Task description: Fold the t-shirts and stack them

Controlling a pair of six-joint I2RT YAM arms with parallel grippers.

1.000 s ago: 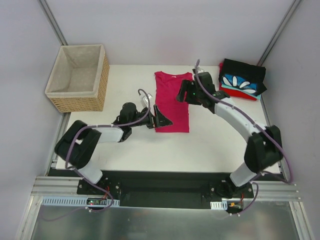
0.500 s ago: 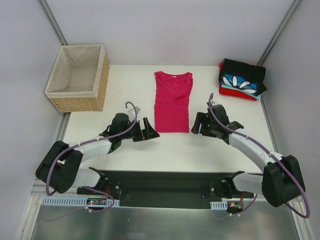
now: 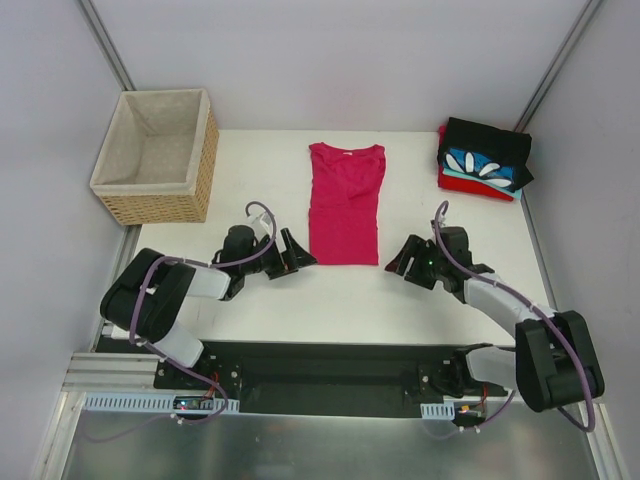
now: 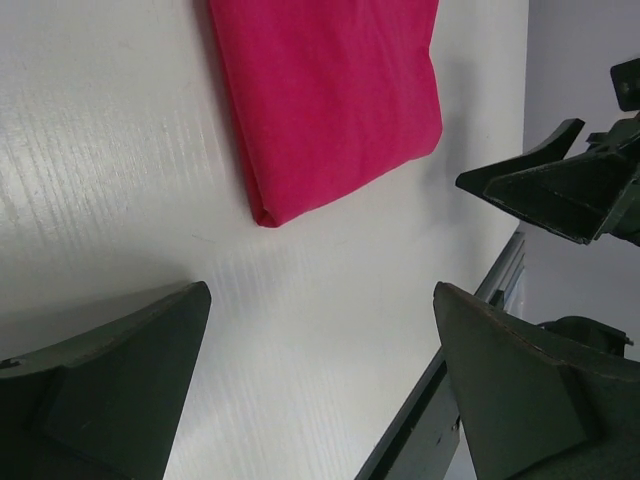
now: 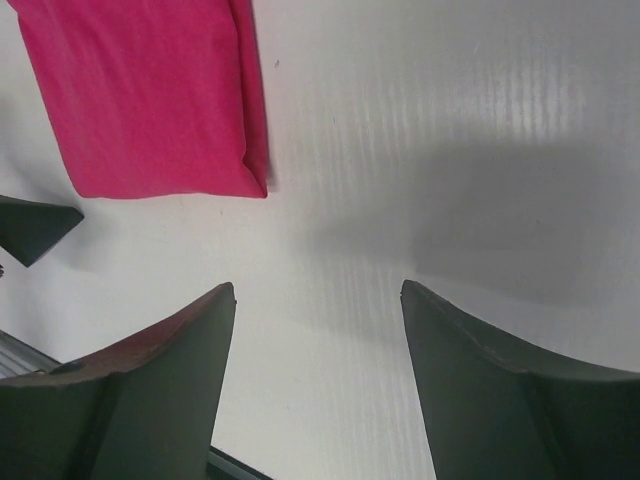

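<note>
well, at the far left corner of the desk (image 3: 255,175) sits the wicker basket (image 3: 155,155), its beige lining showing. the left arm (image 3: 190,280) lies low, elbow folded back by the near left edge and forearm stretched rightward along the surface. the left pincer (image 3: 303,252) points at the shirt with its fingers (image 4: 120,370) spread wide, and only bare desk shows between them. it stops just beside the near left corner of the magenta t-shirt (image 3: 345,203) without touching it.

the shirt lies flat in the middle of the desk, folded lengthwise into a narrow strip, collar toward the far edge and hem toward the arms. its long left side is a rounded fold, and the near right corner sits square and neat. open white surface runs between basket and shirt, and a band of it lies in front of the hem.

the right pincer (image 3: 393,262) faces left, off the near right corner of the shirt with a strip of desk between. its fingers (image 5: 150,390) are parted and pinch no cloth. the right arm (image 3: 500,300) bends at an elbow by the near right edge, its forearm angled in toward the centre.

more clear desk separates the shirt from the folded stack (image 3: 485,160) at the far right corner, black on top, blue with white petals under it, red at the bottom
</note>
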